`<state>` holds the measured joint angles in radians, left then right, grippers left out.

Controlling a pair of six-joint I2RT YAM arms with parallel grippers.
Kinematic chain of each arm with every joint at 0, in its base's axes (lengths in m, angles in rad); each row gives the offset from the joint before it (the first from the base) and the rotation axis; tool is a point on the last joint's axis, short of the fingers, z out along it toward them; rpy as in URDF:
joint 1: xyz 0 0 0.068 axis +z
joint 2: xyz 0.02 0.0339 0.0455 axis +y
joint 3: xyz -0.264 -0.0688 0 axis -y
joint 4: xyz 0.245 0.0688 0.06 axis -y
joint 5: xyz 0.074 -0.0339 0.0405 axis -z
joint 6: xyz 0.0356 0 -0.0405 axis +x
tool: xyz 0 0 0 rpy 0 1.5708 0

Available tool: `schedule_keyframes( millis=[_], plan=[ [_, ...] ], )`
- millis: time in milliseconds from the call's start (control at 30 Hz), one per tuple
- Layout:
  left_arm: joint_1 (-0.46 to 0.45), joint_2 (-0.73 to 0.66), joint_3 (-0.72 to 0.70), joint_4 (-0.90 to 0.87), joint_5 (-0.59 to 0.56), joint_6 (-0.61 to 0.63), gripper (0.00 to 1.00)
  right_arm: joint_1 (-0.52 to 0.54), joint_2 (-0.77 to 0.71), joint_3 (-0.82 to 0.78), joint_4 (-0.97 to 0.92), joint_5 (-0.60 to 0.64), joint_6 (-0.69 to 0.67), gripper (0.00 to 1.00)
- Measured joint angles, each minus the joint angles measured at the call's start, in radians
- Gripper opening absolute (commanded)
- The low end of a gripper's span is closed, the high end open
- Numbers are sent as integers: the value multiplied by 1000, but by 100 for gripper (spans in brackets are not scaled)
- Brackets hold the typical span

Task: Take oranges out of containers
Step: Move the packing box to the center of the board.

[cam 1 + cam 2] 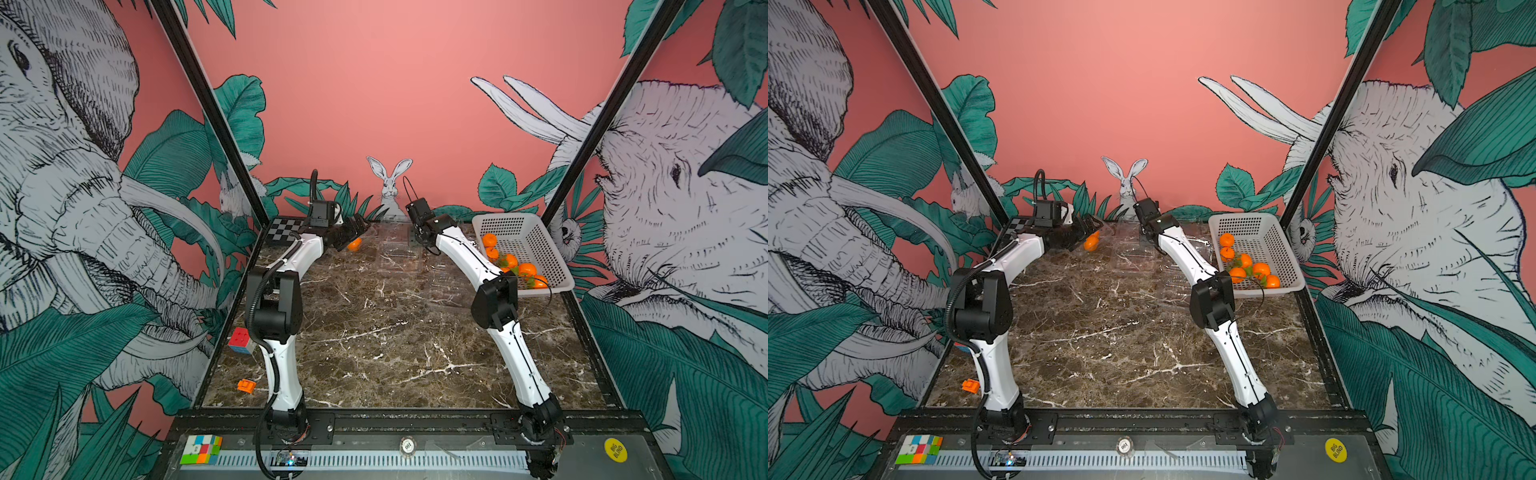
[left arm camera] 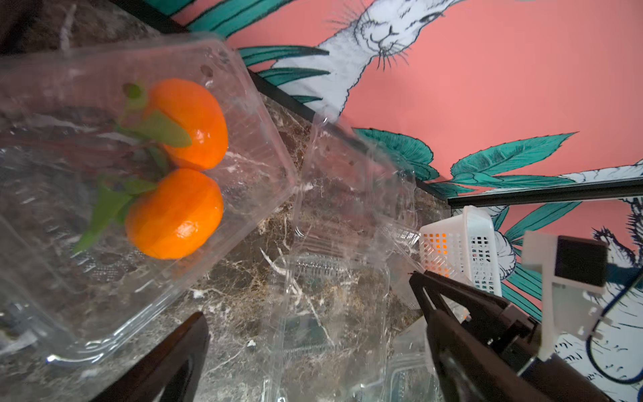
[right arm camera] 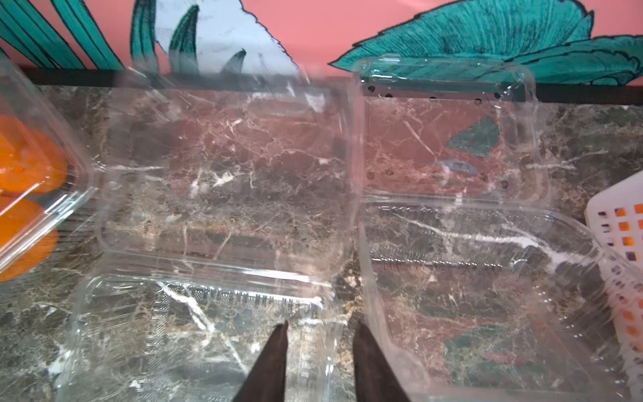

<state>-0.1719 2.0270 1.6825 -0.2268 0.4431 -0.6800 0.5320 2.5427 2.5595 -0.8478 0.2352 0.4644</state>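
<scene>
Left end effector (image 2: 316,313): jaws spread wide, low over the back left of the brown marble-pattern table (image 1: 374,353). It is just beside a clear plastic clamshell container (image 2: 250,104). That container sits off to one side of the fingers, not between them. It holds two small round bright-orange oranges with green leaves, side by side and touching: upper orange (image 2: 189,121), lower orange (image 2: 177,215). Both are seen through the plastic, and I can't tell if the lid is latched. Right end effector (image 3: 322,325): fingers parted with a narrow gap, not pinching anything. Its tips are over the seam where two open clear clamshell containers meet, mid-back of the table: middle open container (image 3: 222,181) and right open container (image 3: 480,296). Marble shows through both, and I can't tell if a tip touches the plastic. White perforated plastic basket (image 1: 540,245) sits at the back right, just beside the right open container. Six basket oranges (image 1: 527,269) are inside it, some leafy, bunched along its left side toward the near end. The right forearm crosses in front of that edge. On the left table edge are a multicolour puzzle cube (image 1: 241,340) and, nearer the front, a small flat orange block (image 1: 246,386). Black-and-white checkerboard (image 1: 286,230) sits in the back left corner, behind the left wrist.
</scene>
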Motion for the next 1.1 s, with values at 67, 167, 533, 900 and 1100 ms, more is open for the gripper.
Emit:
schedule_keyframes(
  millis=[67,167,533,900,1100],
  plan=[
    [1,2,26,1,-11,12,99,1,0,6,2,-11,2,52],
    [1,21,85,18,-29,31,99,4,-5,13,10,-31,5,72],
    [0,375,447,136,-47,54,99,55,-212,-133,88,-138,10,98],
    [-8,576,678,58,-72,158,93,74,-328,-364,206,-215,26,99],
    [-23,498,571,7,-122,254,93,71,-328,-405,238,-233,42,98]
  ],
)
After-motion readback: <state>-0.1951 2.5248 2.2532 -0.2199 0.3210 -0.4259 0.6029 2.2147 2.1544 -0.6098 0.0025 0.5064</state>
